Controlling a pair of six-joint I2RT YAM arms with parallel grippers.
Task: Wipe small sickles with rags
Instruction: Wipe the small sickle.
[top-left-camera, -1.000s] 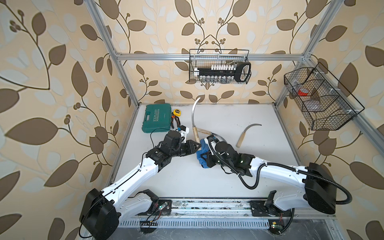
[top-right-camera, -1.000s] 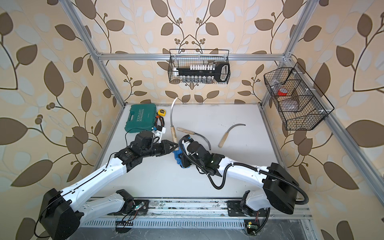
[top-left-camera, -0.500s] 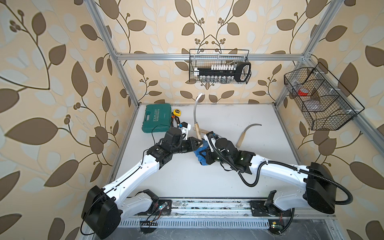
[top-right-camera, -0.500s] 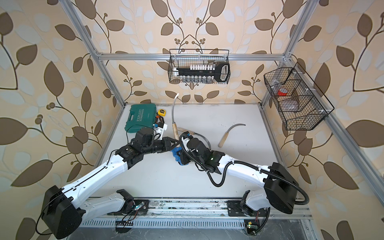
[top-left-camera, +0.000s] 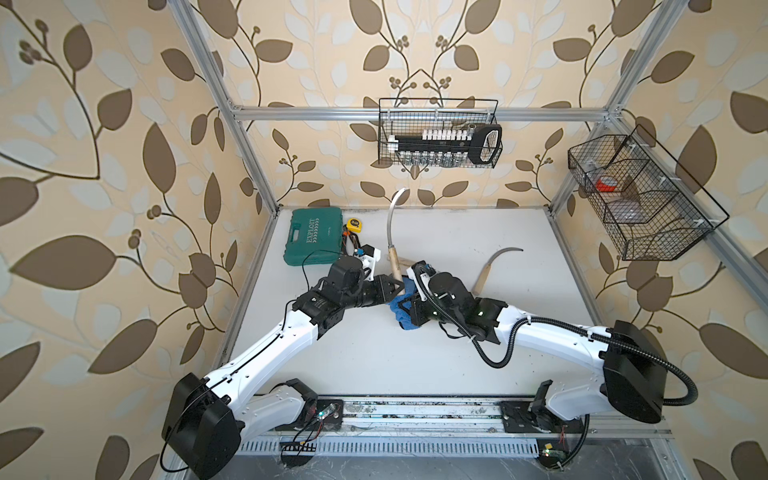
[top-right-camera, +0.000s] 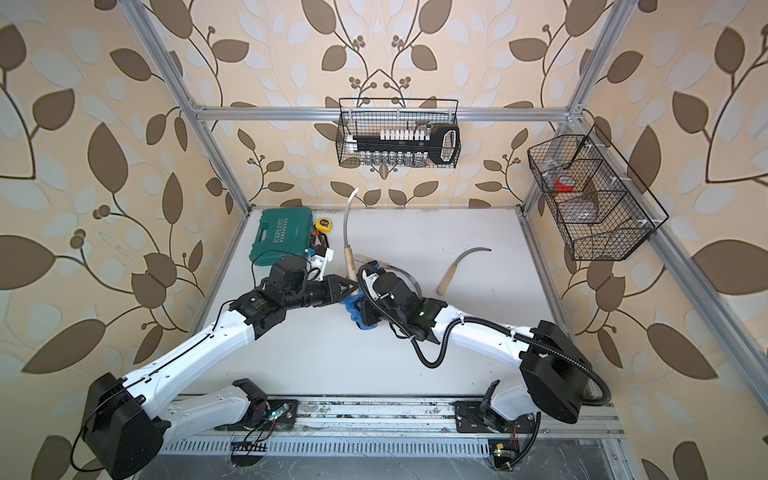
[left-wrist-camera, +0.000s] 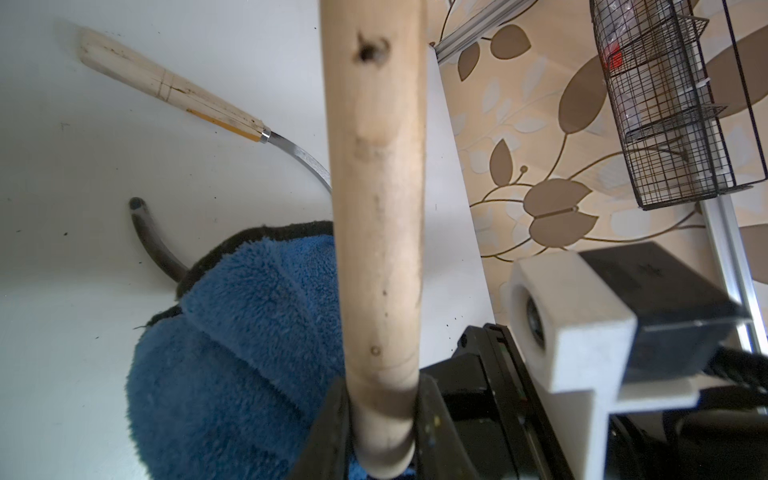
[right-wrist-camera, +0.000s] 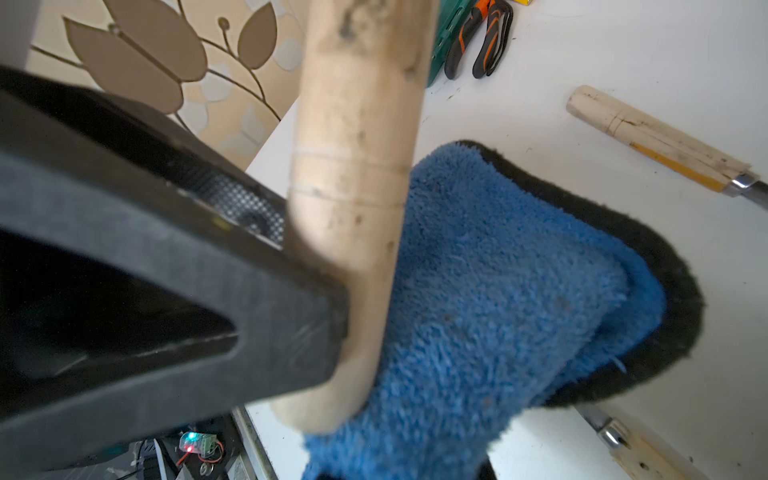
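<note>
The left gripper (top-left-camera: 395, 287) clamps the sickle (left-wrist-camera: 374, 208) by its handle end, steadying it with the blade pointing far. The right gripper (top-left-camera: 415, 308) pinches the rag (right-wrist-camera: 498, 291) against that handle for wiping.

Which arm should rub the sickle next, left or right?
Right. The right gripper holds the rag beside the sickle handle; the left gripper is clamped on that handle, so it's probably busy steadying it.
</note>
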